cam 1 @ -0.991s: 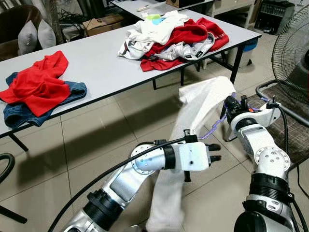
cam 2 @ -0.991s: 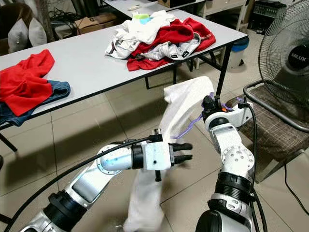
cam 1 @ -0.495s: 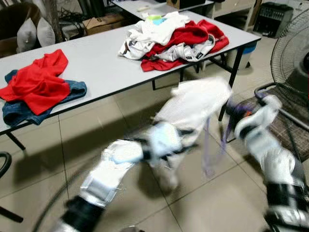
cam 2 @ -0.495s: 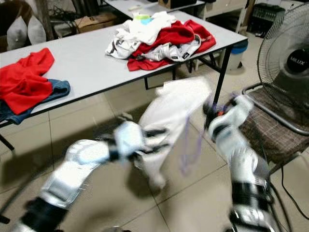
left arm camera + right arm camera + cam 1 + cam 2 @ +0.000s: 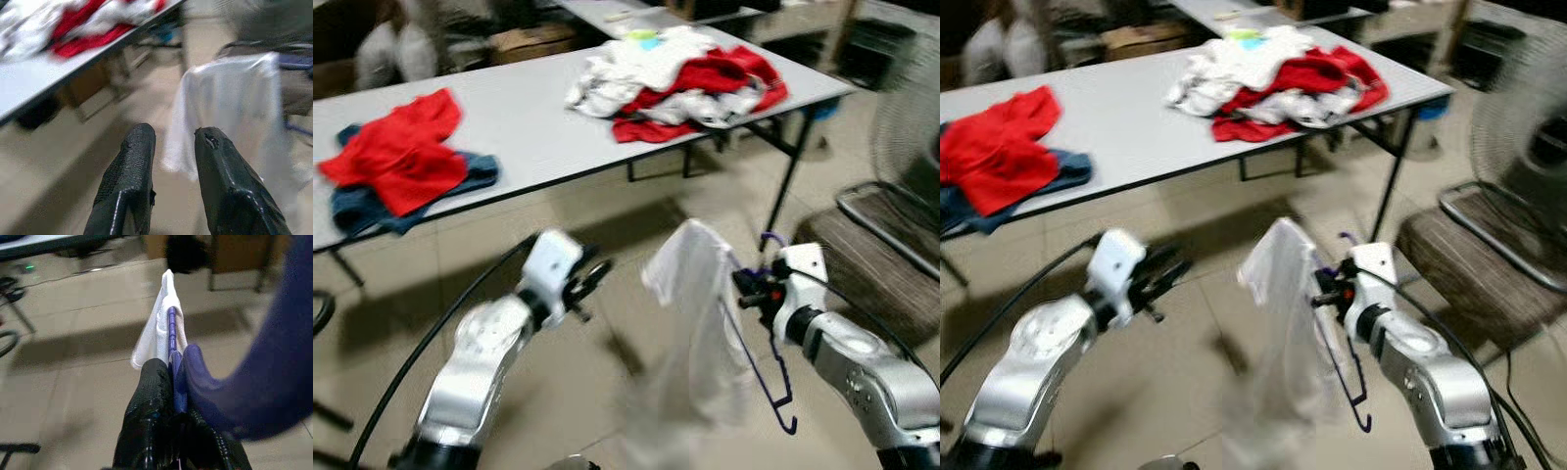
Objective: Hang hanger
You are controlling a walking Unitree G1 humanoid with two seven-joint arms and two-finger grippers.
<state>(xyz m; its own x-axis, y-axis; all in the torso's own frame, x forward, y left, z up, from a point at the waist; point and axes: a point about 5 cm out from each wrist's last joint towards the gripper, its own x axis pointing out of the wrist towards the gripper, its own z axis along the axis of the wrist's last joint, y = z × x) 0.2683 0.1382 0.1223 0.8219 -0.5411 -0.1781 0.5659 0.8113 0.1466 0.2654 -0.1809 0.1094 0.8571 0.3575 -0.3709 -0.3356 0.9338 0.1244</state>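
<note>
Between right gripper (image 5: pixel 741 287) jaws, purple hanger (image 5: pixel 773 377), white garment (image 5: pixel 697 323) draped.

Beige tiled floor (image 5: pixel 401 294) throughout. A long grey table (image 5: pixel 509 127) spans ten to one o'clock, heaped with clothes. At three o'clock, a chair (image 5: pixel 1489 264) and what looks like a fan (image 5: pixel 1528 117), blurred.

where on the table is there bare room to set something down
The table is bare in its middle, between the red and blue clothes and the red and white pile. The right end is crowded.
</note>
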